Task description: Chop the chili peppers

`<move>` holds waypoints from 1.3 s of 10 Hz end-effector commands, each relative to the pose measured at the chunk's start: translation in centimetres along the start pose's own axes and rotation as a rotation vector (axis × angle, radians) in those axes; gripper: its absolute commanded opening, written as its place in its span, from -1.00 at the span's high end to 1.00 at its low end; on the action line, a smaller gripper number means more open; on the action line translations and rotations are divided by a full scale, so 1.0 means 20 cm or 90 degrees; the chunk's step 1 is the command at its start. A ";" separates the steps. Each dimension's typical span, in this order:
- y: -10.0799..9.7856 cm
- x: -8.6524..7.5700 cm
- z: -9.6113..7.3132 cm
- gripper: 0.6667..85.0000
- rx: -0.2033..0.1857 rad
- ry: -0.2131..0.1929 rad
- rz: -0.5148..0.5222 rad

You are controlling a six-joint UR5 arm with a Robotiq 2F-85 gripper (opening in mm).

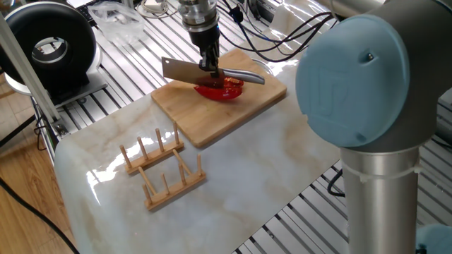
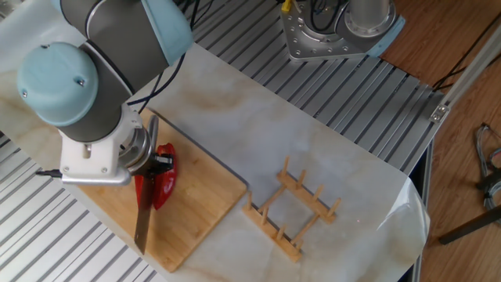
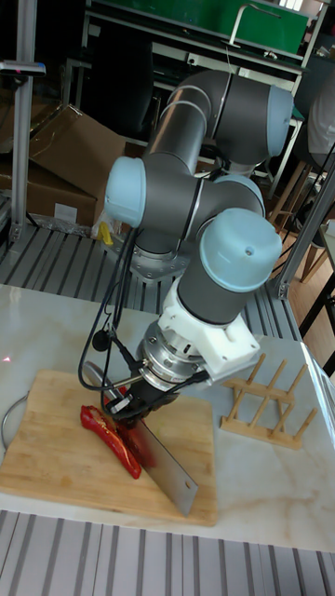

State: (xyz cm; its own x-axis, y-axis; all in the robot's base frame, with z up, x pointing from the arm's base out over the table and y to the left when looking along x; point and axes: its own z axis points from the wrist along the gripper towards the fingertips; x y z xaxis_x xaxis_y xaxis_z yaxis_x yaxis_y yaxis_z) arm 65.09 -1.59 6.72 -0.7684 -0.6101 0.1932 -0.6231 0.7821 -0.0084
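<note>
Gripper (image 1: 211, 65) clamped on one knife (image 1: 185, 70), over one red chili pepper (image 3: 112, 434), one cutting board (image 1: 254, 102), one wooden rack (image 1: 161, 167)

no text, label, brand or number can be read on anything here.

Bare marble-look worktop (image 1: 254, 169) between the rectangular bamboo cutting board (image 1: 247, 106) and the wooden slotted rack (image 1: 162, 169): free passage. Over the board, the steel cleaver (image 1: 185, 69) and tool (image 1: 210, 62) block access. Black round device (image 1: 49, 46) stands off the far corner.
</note>
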 end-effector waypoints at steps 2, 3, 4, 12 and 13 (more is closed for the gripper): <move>0.00 -0.05 0.04 0.98 -0.002 -0.008 -0.005; -0.02 -0.05 0.02 0.98 0.016 0.009 -0.004; -0.02 -0.05 -0.04 0.98 0.039 0.040 0.000; 0.03 -0.19 -0.05 0.98 0.057 0.058 0.009; 0.06 -0.22 -0.08 0.98 0.058 0.060 0.018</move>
State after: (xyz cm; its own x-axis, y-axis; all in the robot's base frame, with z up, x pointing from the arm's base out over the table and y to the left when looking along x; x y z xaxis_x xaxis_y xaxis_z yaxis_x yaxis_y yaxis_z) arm 67.72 0.97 6.48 -0.7647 -0.5879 0.2637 -0.6259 0.7750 -0.0872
